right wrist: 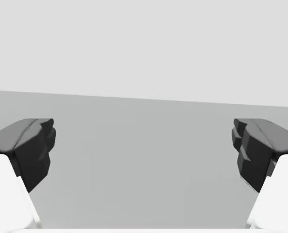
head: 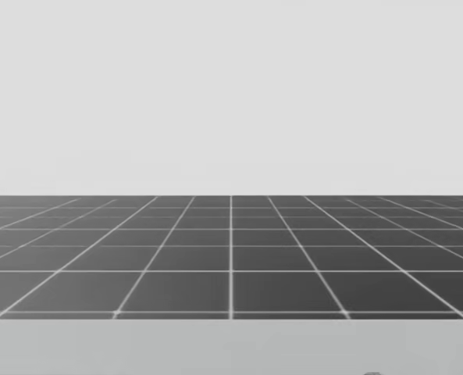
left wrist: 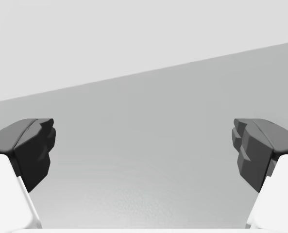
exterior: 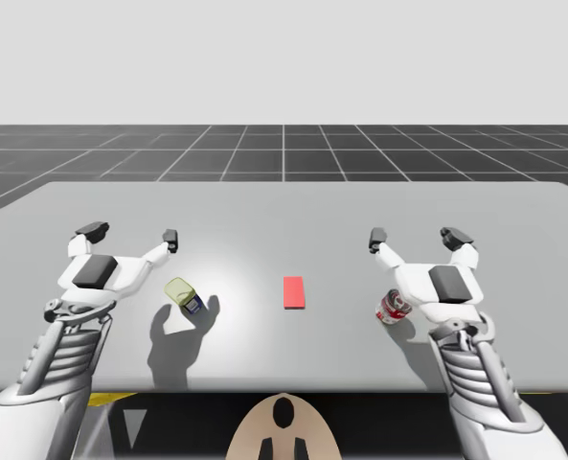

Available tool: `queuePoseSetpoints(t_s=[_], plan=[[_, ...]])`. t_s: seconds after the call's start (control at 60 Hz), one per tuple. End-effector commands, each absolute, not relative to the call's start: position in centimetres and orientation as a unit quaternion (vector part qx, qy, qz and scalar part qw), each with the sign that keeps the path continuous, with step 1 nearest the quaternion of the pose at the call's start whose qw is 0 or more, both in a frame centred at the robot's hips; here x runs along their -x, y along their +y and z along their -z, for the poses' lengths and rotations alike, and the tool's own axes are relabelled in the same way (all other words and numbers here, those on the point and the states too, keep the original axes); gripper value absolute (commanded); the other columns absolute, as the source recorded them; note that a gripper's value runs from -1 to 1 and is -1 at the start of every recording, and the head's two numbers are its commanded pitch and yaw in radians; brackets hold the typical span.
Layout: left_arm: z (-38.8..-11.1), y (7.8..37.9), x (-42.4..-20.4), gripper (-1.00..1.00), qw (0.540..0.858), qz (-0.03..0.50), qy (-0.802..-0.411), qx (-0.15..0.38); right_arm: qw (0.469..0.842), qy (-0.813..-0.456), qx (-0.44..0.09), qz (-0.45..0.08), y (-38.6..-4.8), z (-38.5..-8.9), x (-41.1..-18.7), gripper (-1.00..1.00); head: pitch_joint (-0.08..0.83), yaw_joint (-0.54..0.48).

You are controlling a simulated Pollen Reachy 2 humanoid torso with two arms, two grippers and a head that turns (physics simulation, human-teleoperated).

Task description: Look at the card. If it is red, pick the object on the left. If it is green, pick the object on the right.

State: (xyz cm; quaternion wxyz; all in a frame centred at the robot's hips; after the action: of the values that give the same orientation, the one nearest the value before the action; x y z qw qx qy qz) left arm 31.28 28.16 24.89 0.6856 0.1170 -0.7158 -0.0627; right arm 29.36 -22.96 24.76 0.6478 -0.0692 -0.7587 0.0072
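Observation:
A red card (exterior: 293, 292) lies flat at the middle of the grey table (exterior: 284, 206). Left of it a green and dark blue can (exterior: 183, 295) lies on its side. Right of the card a red and white can (exterior: 393, 307) lies partly under my right hand. My left gripper (exterior: 130, 233) hovers open, up and to the left of the green can, with nothing between its fingers (left wrist: 29, 150). My right gripper (exterior: 416, 235) hovers open beyond the red can, its fingers (right wrist: 29, 150) wide apart over bare table.
The table's front edge (exterior: 284, 391) runs just ahead of my torso. In the head view a dark gridded floor (head: 231, 258) lies beyond the table's far edge (head: 231, 344).

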Motion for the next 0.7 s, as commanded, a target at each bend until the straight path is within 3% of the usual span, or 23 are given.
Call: queuePoseSetpoints(t_s=[0.017,0.1,0.267,0.7], plan=[[-24.88,28.10,-31.27,-1.00,0.687,0.064,-0.714,-0.116,0.644,-0.758,0.107,0.007,-22.92,-24.33,-29.47,-1.00,-0.045,0.00],[-24.91,28.10,-31.24,-1.00,0.686,0.064,-0.715,-0.117,0.648,-0.756,0.093,0.001,-23.00,-24.41,-29.58,-1.00,-0.026,0.00],[-24.95,28.10,-31.20,-1.00,0.685,0.064,-0.716,-0.118,0.652,-0.752,0.095,0.001,-23.07,-24.50,-29.69,-1.00,0.096,-0.01],[-24.87,27.90,-31.17,-1.00,0.689,0.070,-0.710,-0.128,0.654,-0.749,0.109,-0.018,-22.90,-23.87,-29.87,-1.00,0.530,-0.03]])
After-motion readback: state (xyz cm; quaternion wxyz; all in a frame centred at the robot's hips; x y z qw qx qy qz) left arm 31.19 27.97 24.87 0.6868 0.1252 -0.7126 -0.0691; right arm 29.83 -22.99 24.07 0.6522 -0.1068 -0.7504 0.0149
